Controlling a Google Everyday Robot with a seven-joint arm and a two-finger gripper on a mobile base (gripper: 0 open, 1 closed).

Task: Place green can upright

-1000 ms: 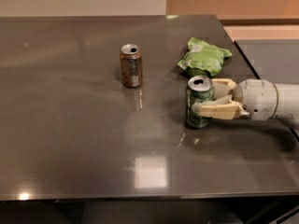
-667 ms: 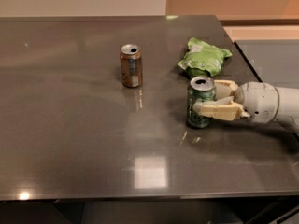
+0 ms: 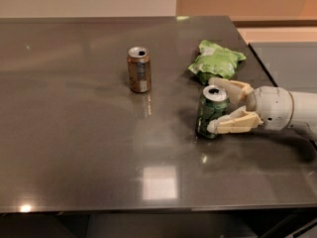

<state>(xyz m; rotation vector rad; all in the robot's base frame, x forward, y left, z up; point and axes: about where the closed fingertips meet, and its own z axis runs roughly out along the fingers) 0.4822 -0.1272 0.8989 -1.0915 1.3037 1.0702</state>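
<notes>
The green can (image 3: 210, 114) leans toward my gripper on the dark table (image 3: 74, 148), right of centre, silver top with its hole facing up. My gripper (image 3: 216, 105) reaches in from the right and straddles the can. One cream finger (image 3: 232, 87) lies behind the can's top. The other finger (image 3: 237, 124) lies in front of its lower right side. The fingers look spread slightly wider than the can, with a loose hold at most.
A brown-orange can (image 3: 139, 69) stands upright left of the green can. A light green wrinkly snack bag (image 3: 216, 60) lies just behind the gripper. The table's right edge (image 3: 257, 63) runs close by my arm (image 3: 292, 109).
The front finger has dropped lower on the green can, so the gap between the fingers has widened. The can has tipped slightly toward the gripper.
</notes>
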